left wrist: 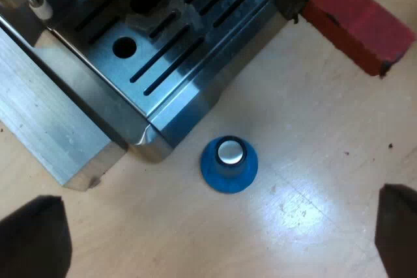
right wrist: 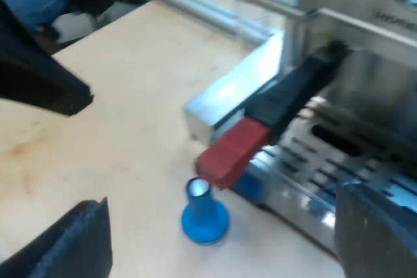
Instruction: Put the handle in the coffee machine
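The dark handle (right wrist: 301, 89) reaches out from the espresso machine's front (right wrist: 365, 4), and its red end (right wrist: 233, 152) hangs past the corner of the drip tray (right wrist: 306, 187). That red end (left wrist: 357, 21) also sits beside the slotted drip tray (left wrist: 169, 50). No gripper touches the handle. A blue tamper (left wrist: 229, 164) with a silver top stands upright on the wooden table just off the tray's corner, below the red end (right wrist: 204, 213). My left gripper (left wrist: 215, 245) is open above the table near the tamper. My right gripper (right wrist: 221, 245) is open, facing the handle and tamper.
An aluminium rail (left wrist: 45, 122) lies against the machine's side and runs along the table (right wrist: 225, 92). A black part of the other arm (right wrist: 39, 76) hangs over the bare wooden table (right wrist: 130, 128).
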